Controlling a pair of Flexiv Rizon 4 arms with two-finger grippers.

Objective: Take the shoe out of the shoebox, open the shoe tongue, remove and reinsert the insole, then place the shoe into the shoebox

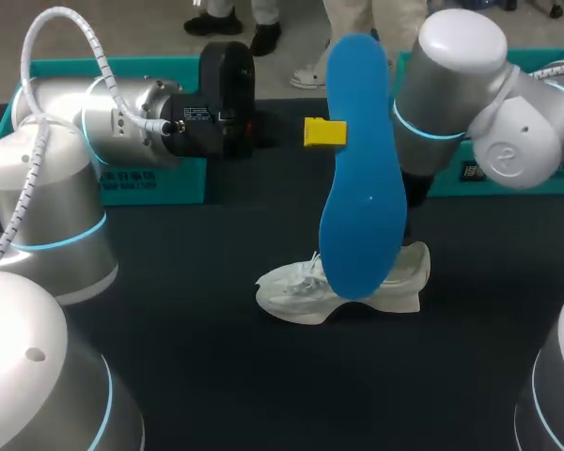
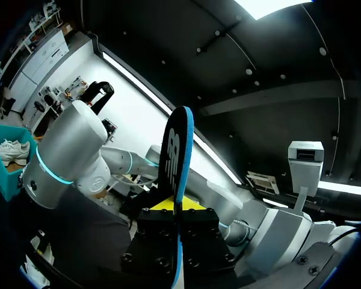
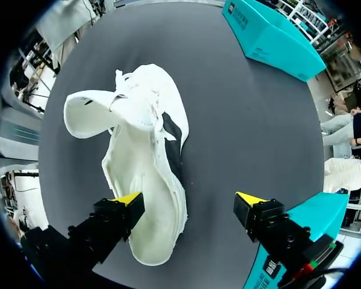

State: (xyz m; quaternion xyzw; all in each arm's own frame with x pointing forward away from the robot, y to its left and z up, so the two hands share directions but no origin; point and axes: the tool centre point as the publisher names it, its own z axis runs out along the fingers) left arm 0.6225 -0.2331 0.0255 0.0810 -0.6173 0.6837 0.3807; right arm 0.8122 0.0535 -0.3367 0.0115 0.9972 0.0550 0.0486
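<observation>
Blue insole [image 1: 357, 178] stands clamped in left hand [image 2: 175, 206]; right hand [image 3: 188, 200] spread above white shoe [image 3: 144, 150].

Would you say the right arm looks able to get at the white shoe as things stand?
Probably yes: the right gripper hangs open just above the white shoe, nothing between them in its wrist view. The blue insole is held aloft in the left gripper, apparently out of the way.

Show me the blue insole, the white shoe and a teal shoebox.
blue insole [image 1: 357, 188]: head view, its middle.
white shoe [image 3: 141, 180]: right wrist view, its white side.
teal shoebox [image 3: 271, 36]: right wrist view, its side.
</observation>
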